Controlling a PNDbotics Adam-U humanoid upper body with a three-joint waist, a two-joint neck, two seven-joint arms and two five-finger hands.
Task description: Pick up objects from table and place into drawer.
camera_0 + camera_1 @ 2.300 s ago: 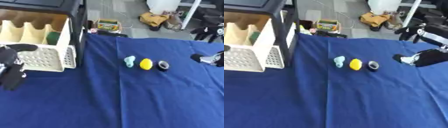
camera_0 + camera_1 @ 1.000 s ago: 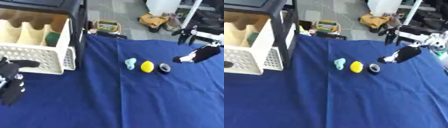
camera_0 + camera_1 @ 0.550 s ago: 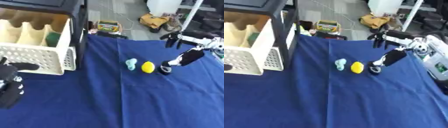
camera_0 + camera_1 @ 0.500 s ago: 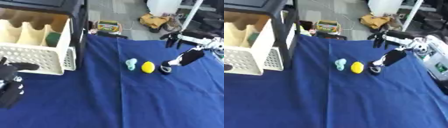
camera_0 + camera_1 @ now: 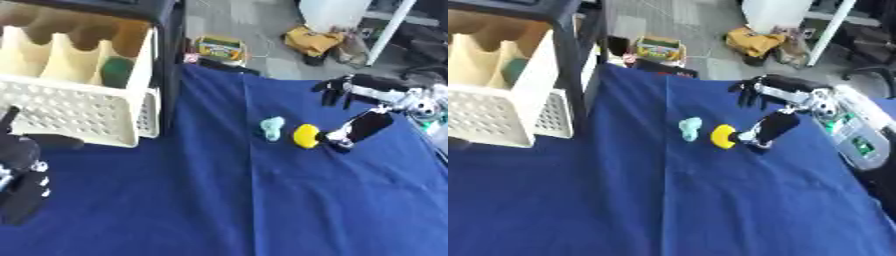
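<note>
The fingers of the left hand (image 5: 22, 187), nearest of all at the near left edge of the table (image 5: 219, 215), cannot be made out well enough to tell whether they are straight or curled; the hand shows as a dark mass over the blue cloth, just in front of the drawer (image 5: 74, 112) and, as far as can be seen, holding nothing.

Farther in, toward the middle of the table, three small objects lie in a short row. The pale teal object (image 5: 272, 128) is at the left, the yellow object (image 5: 305, 136) just beside it to the right, and a small dark object (image 5: 753, 141) next on the right, largely covered.

The right hand (image 5: 770, 126) comes in from the far right edge, one dark digit angled down so that its tip meets the right edge of the yellow object. Its other fingers (image 5: 750, 89) hang spread and relaxed farther back, closed on nothing.

At the far left corner the white perforated drawer stands pulled out of a dark frame (image 5: 171, 45), its cream dividers (image 5: 52, 52) forming compartments. A green object (image 5: 115, 72) sits in the right-hand compartment.

Beyond the far edge, on the floor, lie a yellow-and-green box (image 5: 219, 47) and a tan bag (image 5: 317, 40).
</note>
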